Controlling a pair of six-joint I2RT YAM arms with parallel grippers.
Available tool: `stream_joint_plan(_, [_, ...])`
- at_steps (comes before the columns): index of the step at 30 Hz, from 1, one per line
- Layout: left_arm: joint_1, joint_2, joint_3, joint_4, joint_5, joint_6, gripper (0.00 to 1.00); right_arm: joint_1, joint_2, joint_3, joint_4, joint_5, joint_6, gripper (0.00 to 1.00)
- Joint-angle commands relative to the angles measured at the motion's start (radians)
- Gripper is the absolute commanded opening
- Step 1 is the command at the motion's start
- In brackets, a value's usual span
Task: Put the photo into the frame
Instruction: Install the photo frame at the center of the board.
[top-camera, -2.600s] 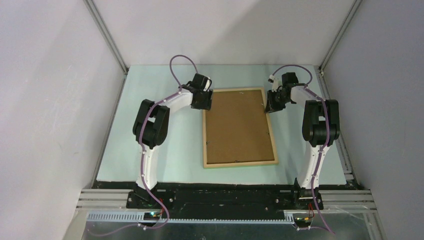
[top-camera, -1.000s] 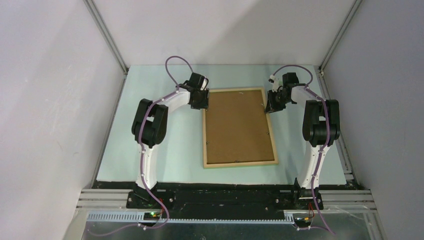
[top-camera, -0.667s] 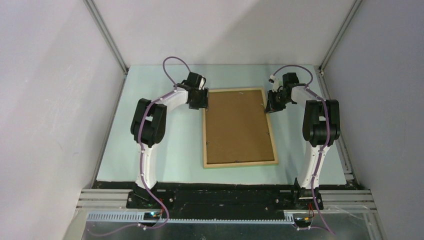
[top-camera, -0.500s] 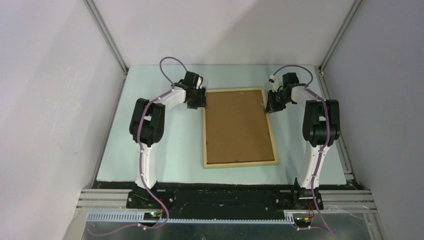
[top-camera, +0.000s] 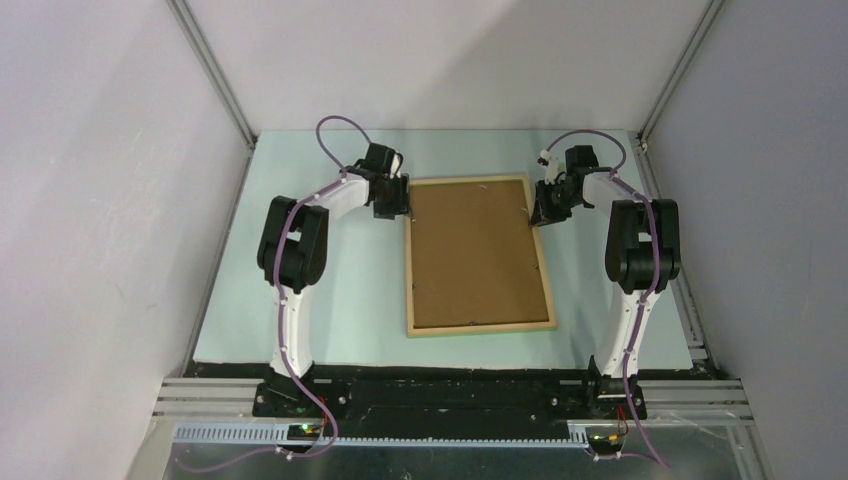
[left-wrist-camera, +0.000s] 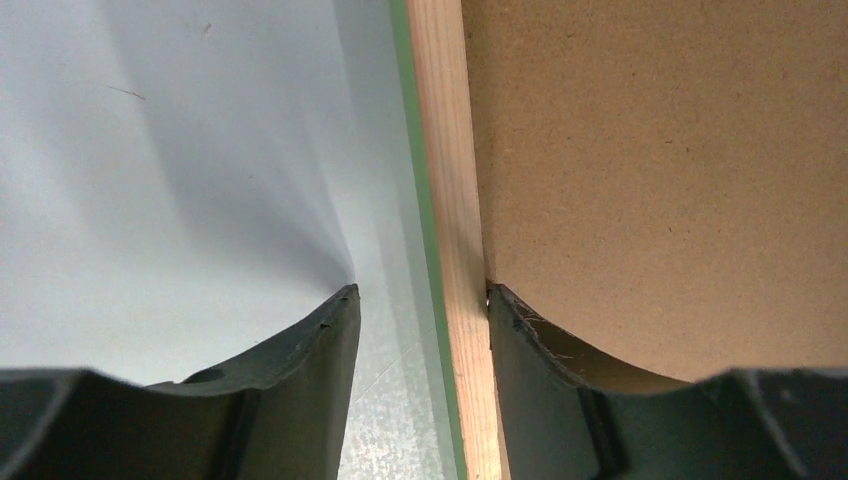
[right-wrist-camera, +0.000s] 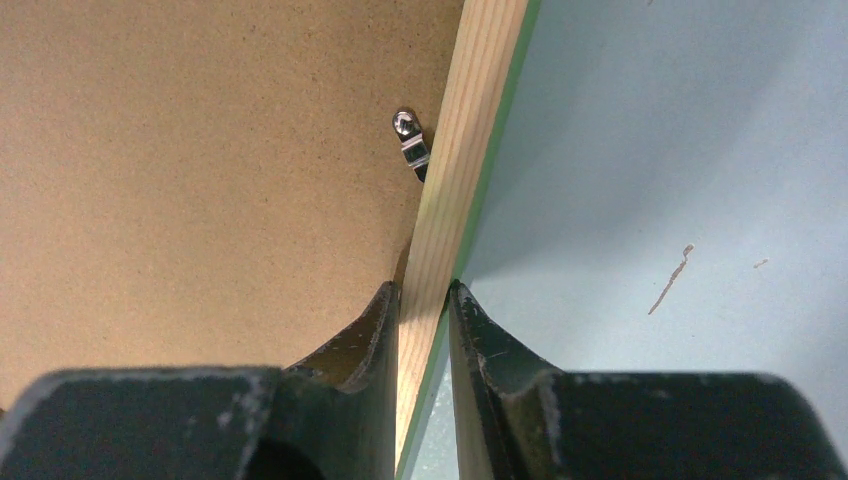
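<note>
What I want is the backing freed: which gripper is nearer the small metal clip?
Right. The right gripper pinches the frame rail just short of the clip; the left gripper straddles the opposite rail.

Frame (left-wrist-camera: 449, 180) pale wood w/ grain, backing board (left-wrist-camera: 660, 150) matt brown fibreboard, clip (right-wrist-camera: 410, 143) shiny metal, table (right-wrist-camera: 660, 150) smooth matt

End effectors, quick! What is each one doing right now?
Left end effector: open, straddling the frame edge, not gripping it.
Right end effector: closed, pinching the frame's opposite edge.
</note>
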Motion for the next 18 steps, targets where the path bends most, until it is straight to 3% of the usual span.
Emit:
stream_joint_plan(1, [-0.005, -0.022, -0.018, -0.004, -0.001, 0.001, 0.54, 0.001, -0.020, -0.014, -0.054, -0.040, -0.001, 0.00])
stream_joint_plan(9, [-0.022, -0.020, -0.027, -0.005, -0.046, 0.035, 0.49, 0.002, -0.019, -0.014, -0.055, -0.040, -0.001, 0.00])
stream_joint_plan(18, [-0.041, -0.035, -0.051, -0.009, -0.097, 0.075, 0.32, 0.000, -0.020, -0.014, -0.055, -0.038, -0.004, 0.00])
